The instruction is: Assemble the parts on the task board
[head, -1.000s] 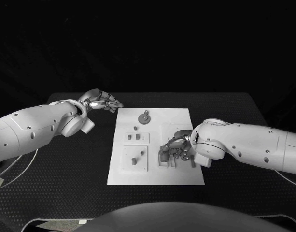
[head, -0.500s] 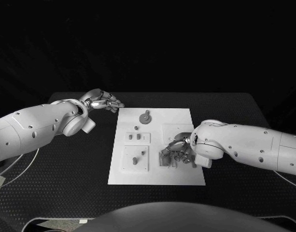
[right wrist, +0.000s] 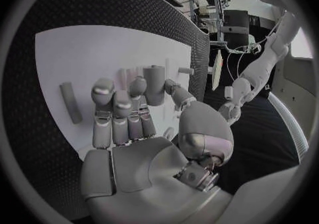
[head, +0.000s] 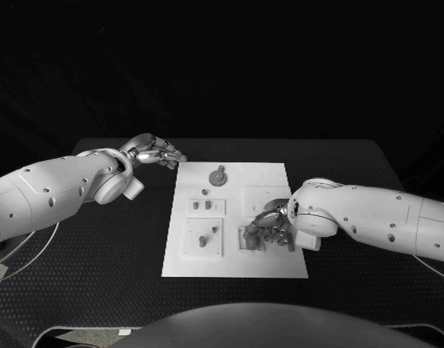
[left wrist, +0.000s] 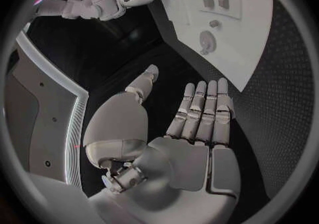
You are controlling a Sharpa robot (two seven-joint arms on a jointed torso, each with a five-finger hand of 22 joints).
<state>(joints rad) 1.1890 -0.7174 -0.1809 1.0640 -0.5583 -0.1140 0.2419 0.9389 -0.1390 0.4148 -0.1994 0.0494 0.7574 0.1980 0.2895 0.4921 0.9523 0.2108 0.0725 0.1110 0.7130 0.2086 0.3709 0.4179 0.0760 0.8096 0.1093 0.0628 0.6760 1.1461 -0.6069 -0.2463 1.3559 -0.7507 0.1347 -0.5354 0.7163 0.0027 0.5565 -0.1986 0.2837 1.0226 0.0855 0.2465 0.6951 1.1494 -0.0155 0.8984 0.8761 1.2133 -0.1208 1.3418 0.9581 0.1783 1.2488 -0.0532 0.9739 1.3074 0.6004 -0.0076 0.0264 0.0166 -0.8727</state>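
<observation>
Right hand (head: pixel 271 226) pinches a part (right wrist: pixel 153 84) over the board (head: pixel 274 267) for seating; left hand (head: pixel 155 152) waits empty, fingers loosely extended.

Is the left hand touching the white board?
Apart. In the left wrist view the left hand lies open over the black table, and a dark strip of mat separates its fingers from the white board.

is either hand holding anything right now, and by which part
The right hand pinches an upright grey cylindrical part by its side over the task board. The left hand holds nothing.
</observation>
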